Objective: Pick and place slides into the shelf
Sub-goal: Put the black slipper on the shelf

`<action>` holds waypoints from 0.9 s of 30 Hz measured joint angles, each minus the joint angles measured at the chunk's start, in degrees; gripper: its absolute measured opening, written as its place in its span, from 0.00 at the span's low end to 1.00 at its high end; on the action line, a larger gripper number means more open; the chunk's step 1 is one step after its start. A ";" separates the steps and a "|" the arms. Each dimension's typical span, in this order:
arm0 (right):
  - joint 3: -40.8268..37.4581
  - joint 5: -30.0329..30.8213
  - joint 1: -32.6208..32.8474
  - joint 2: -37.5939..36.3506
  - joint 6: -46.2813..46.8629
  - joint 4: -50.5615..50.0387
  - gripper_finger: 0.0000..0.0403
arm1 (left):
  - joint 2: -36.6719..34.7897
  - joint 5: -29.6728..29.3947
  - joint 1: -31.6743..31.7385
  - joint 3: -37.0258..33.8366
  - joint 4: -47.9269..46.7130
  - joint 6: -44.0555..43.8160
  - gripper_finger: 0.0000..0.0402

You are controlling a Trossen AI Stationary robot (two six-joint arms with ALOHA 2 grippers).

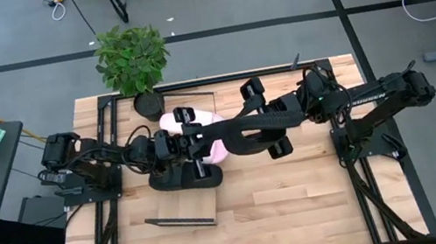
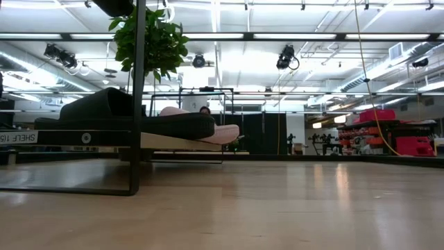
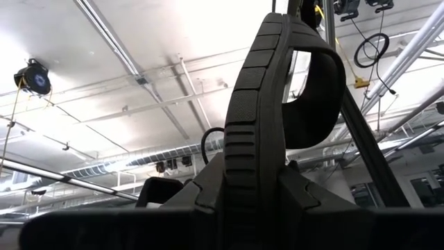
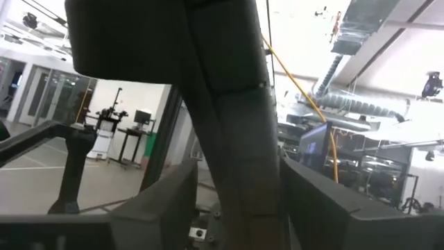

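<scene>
A black sandal is hanging above the shelf, clamped in the left gripper: the right gripper is still closing around it. A label is reading "SHELF 15".

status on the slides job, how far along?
Done: the pink slides and one black slide lie on the shelf. In hand: the other black slide, apparently clamped by the left gripper, with the right gripper still closing around it. Left: set it on the shelf.
</scene>
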 joint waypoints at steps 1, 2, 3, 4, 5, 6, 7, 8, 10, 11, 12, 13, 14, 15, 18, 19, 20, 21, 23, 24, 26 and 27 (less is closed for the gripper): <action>0.00 0.04 0.00 0.00 0.06 -0.03 0.51 | 0.00 0.04 -0.02 -0.02 0.00 0.02 0.19; 0.00 0.24 0.00 0.00 0.06 -0.04 0.49 | 0.00 0.06 -0.02 -0.02 -0.02 0.02 0.19; 0.00 0.81 0.00 0.00 0.05 -0.04 0.46 | 0.00 0.09 -0.02 0.00 -0.02 0.00 0.19; 0.00 1.54 0.00 0.00 0.03 -0.03 0.43 | 0.00 0.11 -0.02 -0.02 -0.01 0.00 0.19; 0.00 2.03 0.00 0.00 0.06 0.00 0.40 | 0.00 0.11 -0.02 -0.01 0.02 0.02 0.19; 0.00 2.43 0.00 0.00 0.04 0.08 0.36 | 0.00 0.10 -0.02 0.00 0.03 0.02 0.19; 0.00 2.56 0.00 0.00 0.03 0.19 0.33 | -0.02 0.10 -0.02 0.00 0.03 0.02 0.19; 0.00 2.58 -0.01 0.00 0.02 0.28 0.30 | -0.02 0.06 -0.02 0.00 0.07 0.07 0.19; 0.00 2.77 -0.04 0.00 -0.02 0.31 0.24 | -0.04 0.05 -0.02 0.00 0.07 0.13 0.19; 0.00 2.79 -0.04 0.00 -0.16 0.33 0.22 | -0.06 0.09 -0.02 0.00 -0.05 0.06 0.19; 0.00 2.74 -0.04 0.00 -0.16 0.33 0.21 | -0.10 0.12 -0.03 0.02 -0.36 -0.02 0.19; 0.00 2.69 -0.04 0.00 -0.16 0.31 0.21 | -0.14 0.18 -0.04 0.05 -0.65 -0.30 0.19; 0.00 2.63 -0.07 0.00 -0.16 0.31 0.21 | -0.15 0.22 -0.04 0.09 -0.83 -0.85 0.19; 0.00 2.65 -0.07 0.00 -0.16 0.30 0.21 | -0.15 0.23 -0.04 0.09 -0.94 -1.44 0.19; 0.00 3.40 -0.10 -0.11 -0.38 0.25 0.21 | -0.25 0.23 -0.04 0.09 -2.15 -1.82 0.24; 0.00 3.42 -0.26 -0.11 -0.40 0.21 0.21 | -0.26 0.25 -0.04 0.10 -2.51 -1.98 0.29; 0.00 3.40 -0.48 -0.11 -0.38 0.11 0.21 | -0.25 0.19 -0.04 0.14 -3.42 -2.06 0.34; 0.00 3.42 -0.61 -0.13 -0.24 -0.10 0.20 | -0.14 0.19 -0.04 0.14 -4.34 -2.06 0.38; -0.02 3.42 -1.17 -0.43 0.19 -0.92 0.20 | -0.09 0.16 -0.04 0.14 -6.36 -2.06 0.46; 0.05 3.40 -1.54 -0.76 0.69 -1.42 0.20 | -0.09 0.04 -0.04 0.14 -6.97 -2.06 0.49; 1.23 3.43 -2.31 -1.40 1.68 -4.84 0.20 | -0.11 -0.85 -0.02 0.14 -7.95 -2.03 0.53; 2.10 3.44 -2.65 -1.74 1.72 -7.06 0.20 | -0.12 -1.32 0.00 0.14 -8.60 -2.04 0.55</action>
